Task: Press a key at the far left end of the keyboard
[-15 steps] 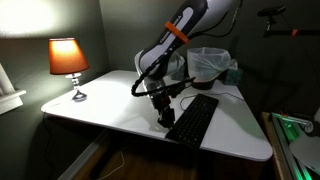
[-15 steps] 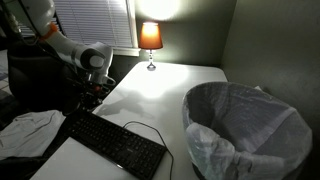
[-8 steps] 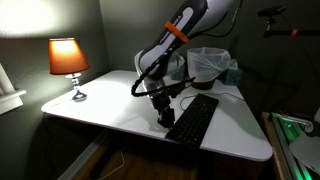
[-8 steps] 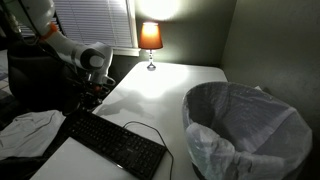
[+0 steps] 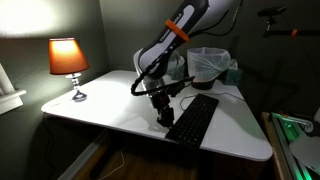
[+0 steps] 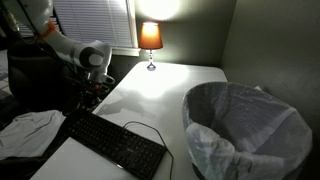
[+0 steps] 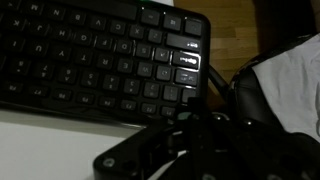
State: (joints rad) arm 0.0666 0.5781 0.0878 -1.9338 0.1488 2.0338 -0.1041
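The black keyboard (image 5: 194, 119) lies on the white table (image 5: 110, 112), with a thin dark cable (image 6: 152, 129) curling from it. It also shows in an exterior view (image 6: 115, 141) and across the top of the wrist view (image 7: 90, 55). My gripper (image 5: 165, 119) hangs low over the keyboard's end, fingers pointing down. In an exterior view (image 6: 90, 101) it sits at the keyboard's far end corner. In the wrist view the dark fingers (image 7: 192, 140) look pressed together, holding nothing, over the keyboard's corner.
A lit orange lamp (image 5: 68, 60) stands at the table's back corner. A bin lined with a white bag (image 6: 245, 125) stands on the table. Crumpled light cloth (image 6: 25, 130) lies beyond the keyboard's end. The table edge runs close to the keyboard.
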